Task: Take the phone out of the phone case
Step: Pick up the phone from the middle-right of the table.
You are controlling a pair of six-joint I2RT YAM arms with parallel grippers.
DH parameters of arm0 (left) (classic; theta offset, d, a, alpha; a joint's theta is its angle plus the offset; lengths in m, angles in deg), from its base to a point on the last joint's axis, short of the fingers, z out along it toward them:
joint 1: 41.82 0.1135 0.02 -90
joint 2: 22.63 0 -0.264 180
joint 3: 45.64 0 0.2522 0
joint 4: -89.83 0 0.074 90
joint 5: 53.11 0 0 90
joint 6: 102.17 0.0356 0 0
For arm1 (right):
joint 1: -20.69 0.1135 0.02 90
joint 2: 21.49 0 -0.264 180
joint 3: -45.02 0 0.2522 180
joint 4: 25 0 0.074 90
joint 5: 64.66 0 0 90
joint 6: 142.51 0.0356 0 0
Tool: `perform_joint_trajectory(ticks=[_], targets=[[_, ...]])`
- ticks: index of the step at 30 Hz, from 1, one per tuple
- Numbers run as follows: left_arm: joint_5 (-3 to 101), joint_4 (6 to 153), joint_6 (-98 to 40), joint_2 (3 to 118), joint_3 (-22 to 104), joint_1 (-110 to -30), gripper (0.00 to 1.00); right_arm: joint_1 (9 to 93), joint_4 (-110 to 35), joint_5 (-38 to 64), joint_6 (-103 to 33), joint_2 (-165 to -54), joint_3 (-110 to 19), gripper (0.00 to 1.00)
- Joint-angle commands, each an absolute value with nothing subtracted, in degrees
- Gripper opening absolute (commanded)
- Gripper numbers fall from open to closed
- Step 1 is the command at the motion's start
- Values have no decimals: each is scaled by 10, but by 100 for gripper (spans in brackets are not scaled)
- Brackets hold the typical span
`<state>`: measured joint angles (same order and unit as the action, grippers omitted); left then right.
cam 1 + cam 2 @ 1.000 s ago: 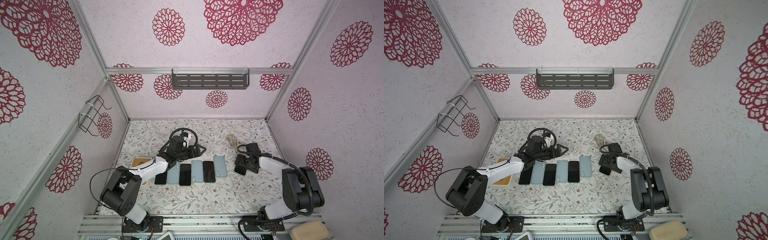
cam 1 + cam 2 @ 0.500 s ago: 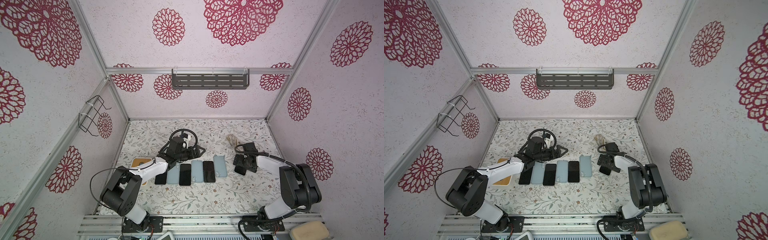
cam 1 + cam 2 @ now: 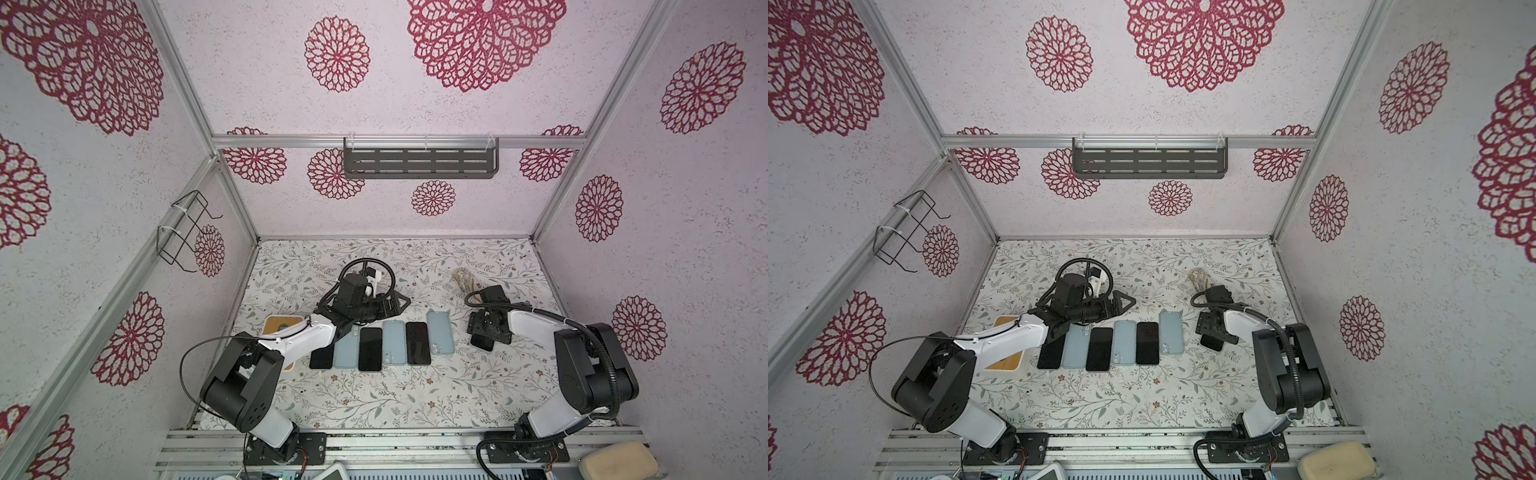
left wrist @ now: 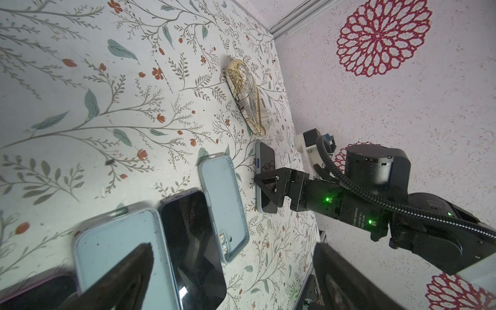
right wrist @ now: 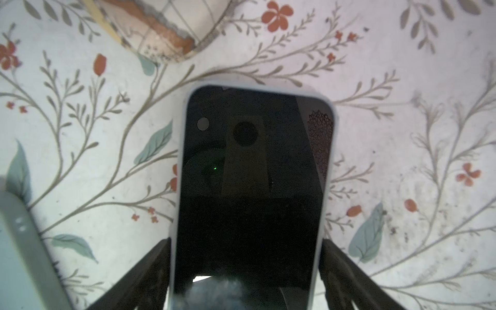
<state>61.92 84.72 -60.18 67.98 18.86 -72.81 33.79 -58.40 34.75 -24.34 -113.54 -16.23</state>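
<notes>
while the black-screened phone (image 5: 249, 174) lies in its pale rubbery case (image 4: 257, 171) near the table's (image 3: 519, 270) right edge, it is straddled by the right gripper (image 5: 245, 243), contact unclear; it could be trapped by squeezed case walls.

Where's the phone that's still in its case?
In a top view the cased phone lies flat on the robot's right, under the right gripper. It sits just past the pale blue case ending the row, with the patterned pouch nearer the back wall.
</notes>
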Motion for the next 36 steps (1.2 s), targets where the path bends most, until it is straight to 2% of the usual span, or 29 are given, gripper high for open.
perform_joint_trajectory(ticks=[1, 5, 18, 36], targets=[[620, 848, -591, 665, 193, -726, 97, 340, -651, 347, -243, -1158, -141, 84], [622, 858, -597, 671, 195, -726, 97, 340, -637, 345, -246, -1148, -133, 78], [694, 1001, -703, 751, 245, -738, 98, 354, -518, 276, -342, -1009, -91, 62], [695, 1034, -788, 877, 303, -793, 99, 381, -442, 168, -370, -950, -87, 52]])
